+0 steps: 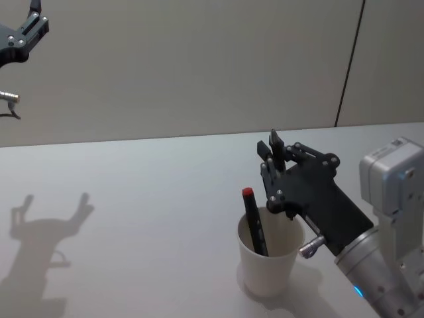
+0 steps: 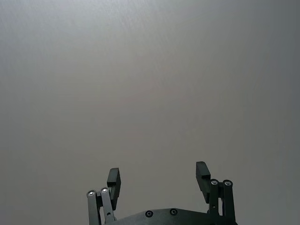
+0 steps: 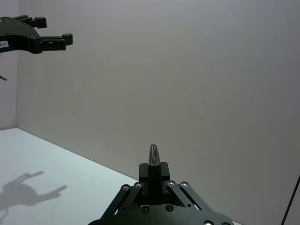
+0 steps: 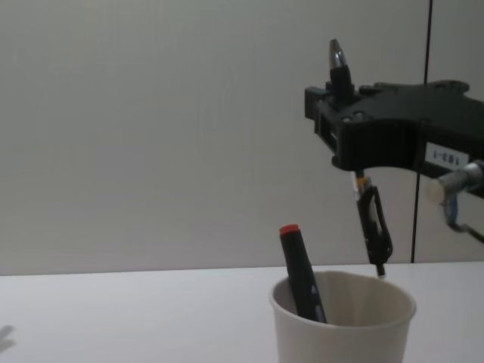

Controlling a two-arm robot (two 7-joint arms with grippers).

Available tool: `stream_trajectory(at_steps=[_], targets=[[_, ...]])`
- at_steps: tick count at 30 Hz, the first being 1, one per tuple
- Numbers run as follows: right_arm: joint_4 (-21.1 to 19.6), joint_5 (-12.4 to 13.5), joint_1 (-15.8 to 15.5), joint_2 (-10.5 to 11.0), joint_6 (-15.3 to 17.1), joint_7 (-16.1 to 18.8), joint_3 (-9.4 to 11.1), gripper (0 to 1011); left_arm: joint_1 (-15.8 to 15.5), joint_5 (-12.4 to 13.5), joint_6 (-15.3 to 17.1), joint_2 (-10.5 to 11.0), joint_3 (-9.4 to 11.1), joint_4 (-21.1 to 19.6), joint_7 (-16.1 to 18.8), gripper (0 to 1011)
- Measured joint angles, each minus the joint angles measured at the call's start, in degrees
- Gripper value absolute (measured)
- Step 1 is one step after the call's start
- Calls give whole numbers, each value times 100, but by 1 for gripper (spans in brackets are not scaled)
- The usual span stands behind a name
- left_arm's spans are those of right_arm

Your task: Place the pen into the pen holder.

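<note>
One pen (image 4: 302,274) already leans in the cup (image 4: 344,321); the right gripper (image 4: 338,85) pinches a second pen (image 4: 337,55) upright, its lower end right at the cup rim on the far side. My worry: let go now and it may catch the rim and fall outside, or strike the leaning pen and tip the light cup. Left gripper (image 2: 158,180) parked high to the left, fingers spread.

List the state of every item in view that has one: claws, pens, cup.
Right claw: shut on a pen, held upright above the cup.
Held pen: vertical, silver tip up, lower end just above the rim.
Pen holder: upright on the table.
Red-capped pen: in the cup, leaning, cap up.
Left claw: open, empty, raised off to the left.
</note>
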Motion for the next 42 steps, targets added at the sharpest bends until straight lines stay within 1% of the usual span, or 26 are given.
stream_trajectory(at_steps=[2, 6, 7, 9, 10, 12, 13, 14, 16, 18, 19, 21, 23, 25, 26, 28, 30, 31, 32, 33, 35, 36, 38, 40, 42], targets=[[37, 22, 14, -31, 8, 22, 8, 125, 0, 0, 0, 0, 0, 0, 0, 1001], [66, 40, 26, -55, 18, 38, 16, 187, 0, 0, 0, 0, 0, 0, 0, 1001], [78, 47, 30, -65, 23, 45, 18, 236, 0, 0, 0, 0, 0, 0, 0, 1001], [89, 53, 36, -74, 26, 52, 21, 288, 0, 0, 0, 0, 0, 0, 0, 1001], [99, 60, 39, -81, 29, 56, 23, 333, 0, 0, 0, 0, 0, 0, 0, 1001], [106, 66, 42, -88, 32, 61, 24, 368, 0, 0, 0, 0, 0, 0, 0, 1001], [115, 71, 44, -94, 35, 66, 26, 427, 0, 0, 0, 0, 0, 0, 0, 1001], [118, 73, 46, -96, 36, 67, 26, 427, 0, 0, 0, 0, 0, 0, 0, 1001], [127, 77, 49, -103, 38, 72, 28, 534, 0, 0, 0, 0, 0, 0, 0, 1001], [132, 81, 51, -108, 39, 75, 29, 568, 0, 0, 0, 0, 0, 0, 1, 1001], [137, 84, 53, -112, 40, 77, 30, 616, 0, 0, 0, 0, 0, 0, 0, 1001], [141, 86, 54, -113, 41, 79, 31, 656, 0, 0, 0, 0, 0, 0, 0, 1001], [144, 88, 55, -118, 42, 83, 34, 733, 0, 0, 0, 0, 0, 0, 0, 1001], [144, 88, 56, -119, 42, 85, 39, 768, 0, 0, 0, 0, 0, 0, 0, 1001], [143, 88, 56, -119, 42, 85, 43, 820, 0, 0, 0, 0, 0, 0, 0, 1001], [118, 79, 58, -117, 40, 85, 57, 864, 0, 0, -1, 0, 0, 0, 0, 1001], [69, 57, 65, -107, 33, 74, 84, 932, 0, 0, 0, 0, 0, 0, 0, 1001], [47, 48, 68, -101, 32, 67, 94, 942, 0, 0, 0, 0, 0, 0, 0, 1001], [-9, 35, 76, -83, 31, 49, 127, 986, 0, 0, 0, 0, 0, 0, 0, 1001], [-38, 28, 79, -74, 31, 38, 144, 1001, 0, 0, 0, 0, 0, 0, 0, 1001], [-129, 8, 86, -38, 31, -16, 208, 1001, 0, 0, -1, 0, 0, 0, 0, 1001], [-129, 8, 86, -38, 31, -16, 208, 1001, 0, 0, 0, 0, 0, 0, 0, 1001], [-255, -2, 89, 33, 42, -103, 317, 1001, 0, 0, 0, 0, 0, 0, 0, 1001], [-312, -4, 86, 72, 50, -165, 372, 1002, 0, 0, 0, 0, 0, 0, 0, 1001], [-396, -4, 70, 140, 69, -260, 471, 1001, 0, 0, 0, 0, 0, 0, 0, 1001]])
